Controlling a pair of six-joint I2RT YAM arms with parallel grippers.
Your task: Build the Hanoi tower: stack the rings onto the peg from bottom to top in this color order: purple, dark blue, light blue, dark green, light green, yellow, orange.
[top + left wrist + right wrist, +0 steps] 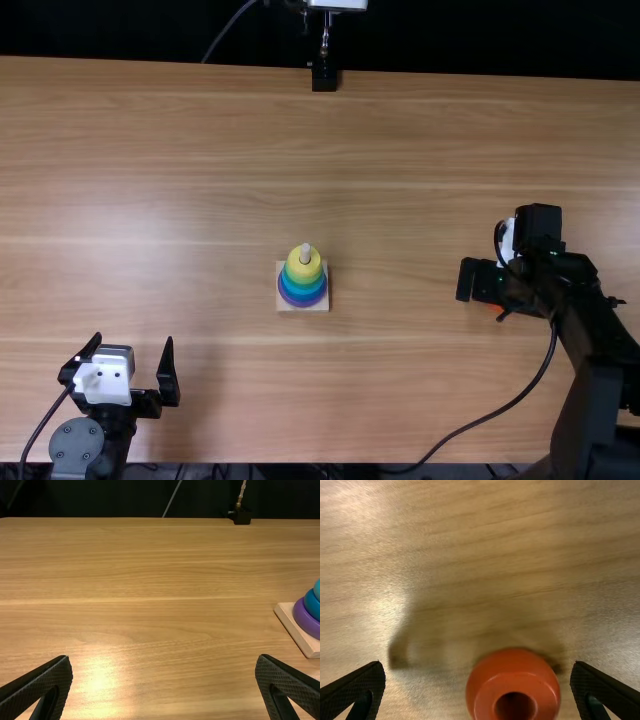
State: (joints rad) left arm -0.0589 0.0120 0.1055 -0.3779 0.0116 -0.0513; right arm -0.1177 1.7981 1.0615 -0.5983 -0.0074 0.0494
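Note:
In the top view, the wooden base (285,305) holds the peg (305,251) with stacked rings: purple lowest, blues and green above, the yellow ring (296,267) uppermost around the peg. My left gripper (127,360) stands open and holding nothing at the lower left. My right gripper (480,282) is over the table to the stack's right, partly covering the orange ring (498,308). In the left wrist view, my left gripper (164,664) is apart from the purple ring (304,620). In the right wrist view, the orange ring (486,692) lies on the table between the spread fingers of my right gripper (477,669), touching neither.
A black cable (505,405) from the right arm curves down to the table's near edge. A small black mount (324,78) stands at the far edge. Bare table (400,350) lies between the stack and the right arm.

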